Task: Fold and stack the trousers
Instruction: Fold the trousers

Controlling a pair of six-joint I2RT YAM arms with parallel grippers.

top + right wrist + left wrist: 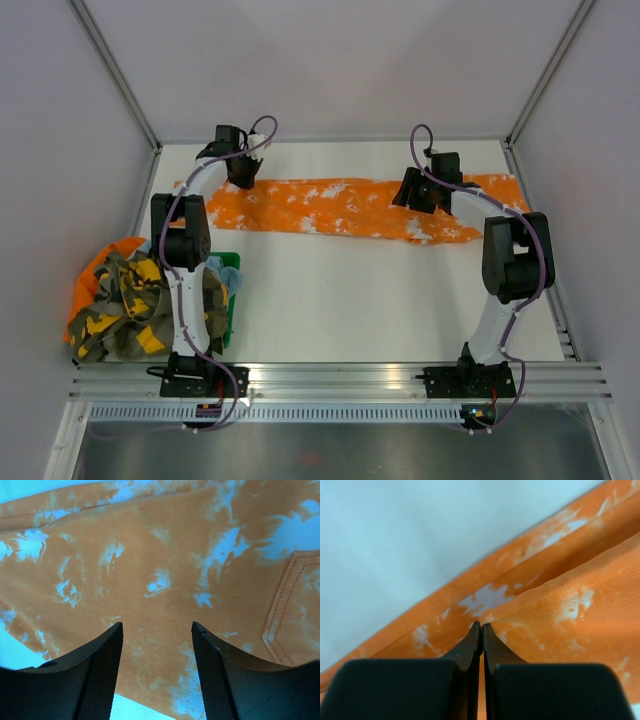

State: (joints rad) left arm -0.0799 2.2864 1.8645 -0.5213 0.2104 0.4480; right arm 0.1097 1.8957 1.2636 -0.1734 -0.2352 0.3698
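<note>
The orange trousers (330,208), splotched with white, lie stretched out flat in a long band across the far part of the table. My left gripper (242,178) is at their left end, low on the cloth. In the left wrist view its fingertips (481,625) are pressed together on the raised edge of the upper layer of the trousers (560,610). My right gripper (415,195) hovers over the right part. In the right wrist view it stands open (157,627) just above the trousers (165,555), with a stitched pocket (285,610) to its right.
A heap of camouflage clothing (130,300) with some orange cloth (90,280) lies at the near left, over a green bin (230,310) with a light blue cloth (228,272). Grey walls enclose the table. An aluminium rail (340,380) runs along the near edge.
</note>
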